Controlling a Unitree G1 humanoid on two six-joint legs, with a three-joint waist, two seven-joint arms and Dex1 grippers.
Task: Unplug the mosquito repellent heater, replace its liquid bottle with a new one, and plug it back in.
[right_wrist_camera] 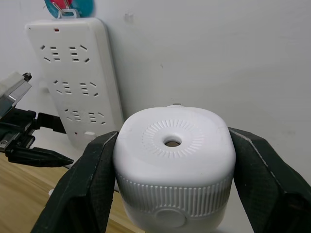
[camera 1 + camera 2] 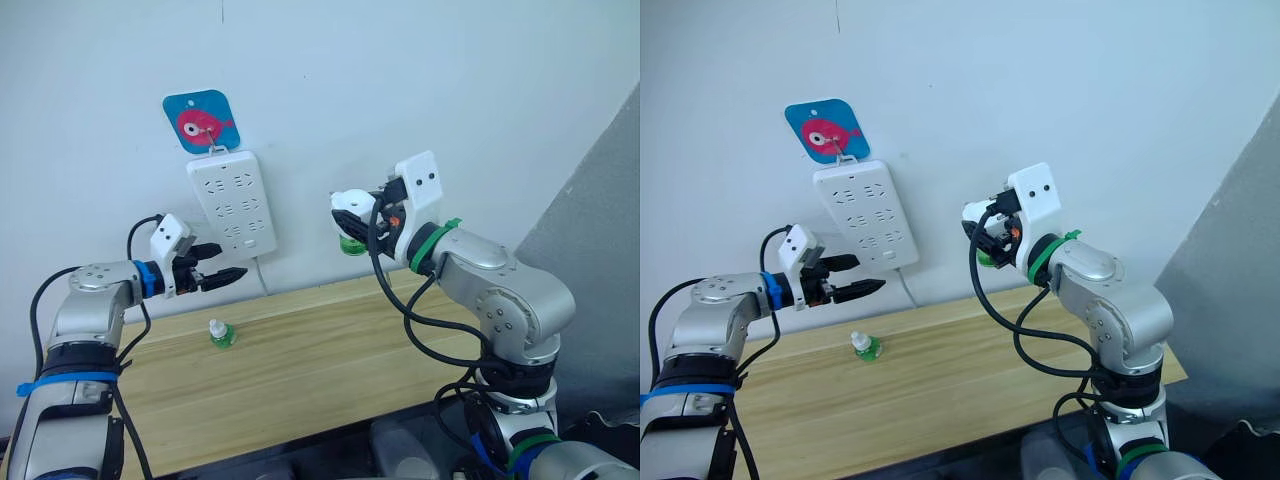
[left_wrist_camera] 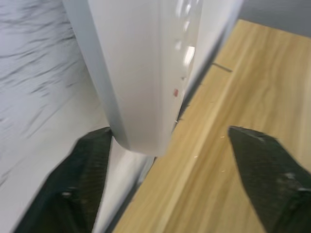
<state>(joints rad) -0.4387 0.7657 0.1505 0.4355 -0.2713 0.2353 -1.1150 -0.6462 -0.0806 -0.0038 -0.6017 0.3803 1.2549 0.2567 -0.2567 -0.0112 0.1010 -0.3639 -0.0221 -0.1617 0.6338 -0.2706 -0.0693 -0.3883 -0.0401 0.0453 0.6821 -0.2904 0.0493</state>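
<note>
Right gripper [image 1: 172, 184]: clamped on the mosquito repellent heater [image 1: 174, 162] — held in the air right of the power strip [image 2: 232, 204], green bottle under it.
Left gripper [image 2: 226, 264]: fingers apart, empty — at the strip's lower end.
Small bottle [image 2: 220, 333]: upright on the wooden table [image 2: 330, 370].

White multi-socket power strip [image 2: 233, 204] hangs on white wall [image 2: 420, 80], tilted slightly, from blue square hook plate with pink fish picture [image 2: 203, 122]. White cord [image 2: 264, 275] drops from strip's lower end toward wooden table [image 2: 330, 370]. Grey panel [image 2: 600, 250] at far right.
</note>
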